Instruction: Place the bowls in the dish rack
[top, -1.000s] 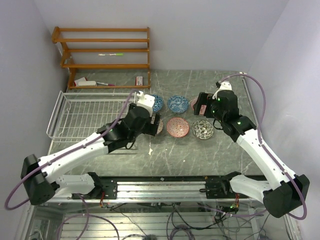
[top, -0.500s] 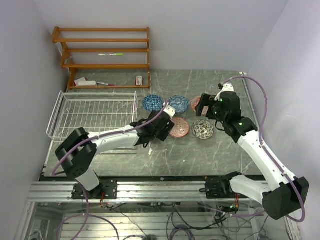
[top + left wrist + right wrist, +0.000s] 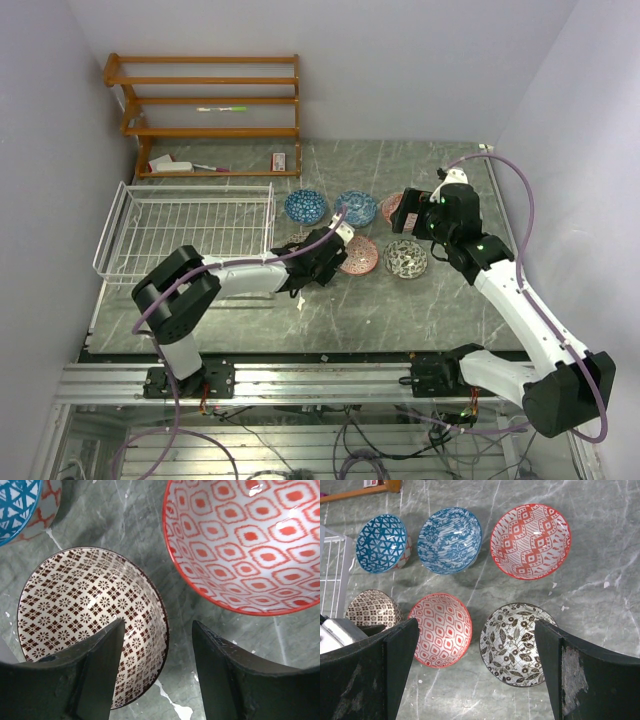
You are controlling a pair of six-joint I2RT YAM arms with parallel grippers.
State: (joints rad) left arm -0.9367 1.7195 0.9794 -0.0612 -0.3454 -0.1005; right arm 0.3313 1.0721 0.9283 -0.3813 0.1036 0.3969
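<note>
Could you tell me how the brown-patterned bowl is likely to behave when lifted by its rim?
The brown-patterned bowl shows a glossy glaze, so it is probably rigid, slippery and chip-prone. Held by one side of its curved wall, as the left gripper straddles it, it may well tilt.

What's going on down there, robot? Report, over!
Left tool open, astride brown bowl rim. Right tool open, empty, hovering. Rack holds nothing yet. Red bowl close beside, not touching.
</note>
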